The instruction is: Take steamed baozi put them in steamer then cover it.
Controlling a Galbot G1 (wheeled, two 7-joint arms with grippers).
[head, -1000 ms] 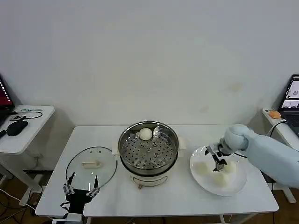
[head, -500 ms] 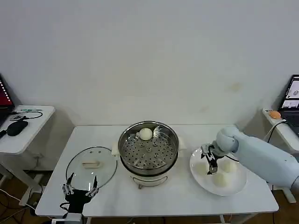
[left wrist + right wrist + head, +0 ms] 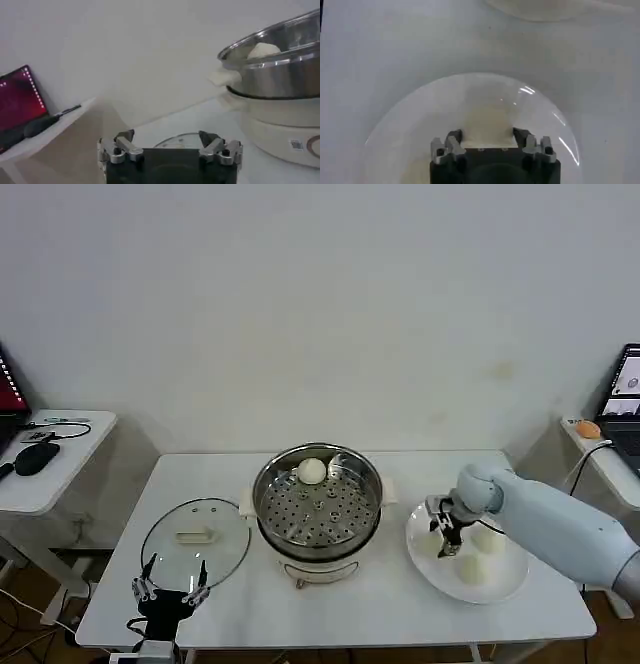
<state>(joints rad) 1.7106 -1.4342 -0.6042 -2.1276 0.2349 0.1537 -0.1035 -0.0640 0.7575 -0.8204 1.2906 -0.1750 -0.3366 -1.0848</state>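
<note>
The steamer [image 3: 318, 529] stands mid-table with one baozi [image 3: 312, 471] on its perforated tray. Three more baozi lie on a white plate [image 3: 510, 569] to its right; two of them [image 3: 470, 569] [image 3: 492, 541] lie free. My right gripper [image 3: 443, 531] is down over the leftmost one [image 3: 487, 125], open, a finger on each side of it. The glass cover [image 3: 196, 539] lies flat to the left of the steamer. My left gripper [image 3: 170, 592] hangs open and empty at the table's front edge, just before the cover [image 3: 175, 141].
A side table [image 3: 50, 474] with a mouse and a laptop [image 3: 20, 100] stands to the left. Another side table with a laptop [image 3: 625, 399] is at the far right. The steamer stands some way off, behind and to the right of the left gripper.
My right gripper has moved leftward across the plate, from above its middle to the leftmost baozi. The left arm has stayed where it was.
</note>
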